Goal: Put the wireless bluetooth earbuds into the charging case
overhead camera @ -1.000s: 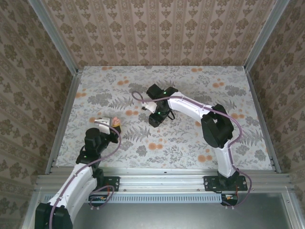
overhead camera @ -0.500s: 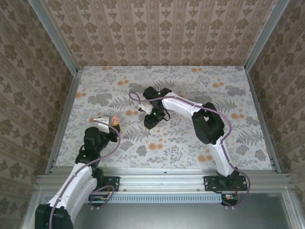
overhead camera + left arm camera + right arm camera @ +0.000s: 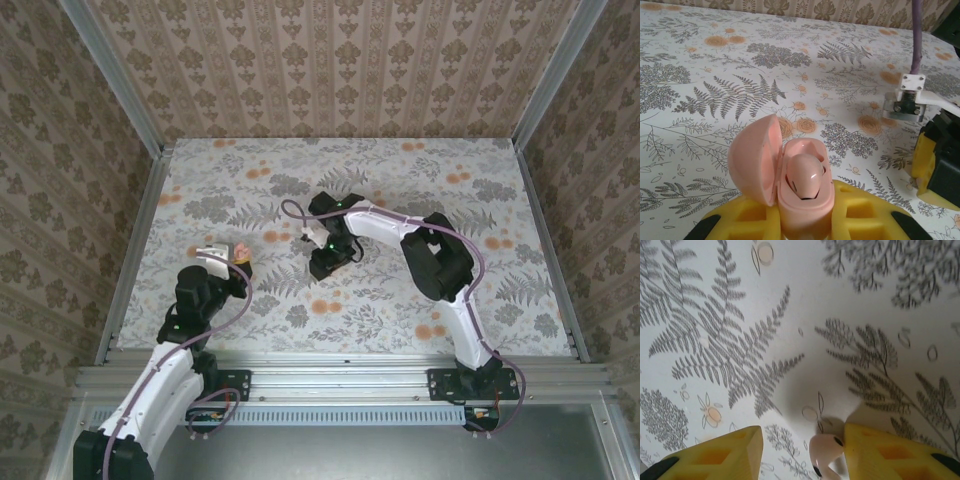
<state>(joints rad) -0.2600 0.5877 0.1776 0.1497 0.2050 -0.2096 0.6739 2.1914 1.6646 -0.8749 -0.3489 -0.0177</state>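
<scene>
Charging case open in the left jaws; loose earbud on the table between the right jaws.

Case salmon-pink, lid swung up to one side, paler inner face showing, one earbud seated in its well. Left jaws clenched on the case's base, a yellow finger pressed to each side. From above, the case sits over the table's left-middle area. The other earbud is pale pink with a dark tip; it lies just beside one yellow finger of the right jaws, with a clear gap to the other finger. Right jaws released, standing apart, gripping nothing. Right arm bends over the table's centre, wrist turned down, well apart from the case.
</scene>
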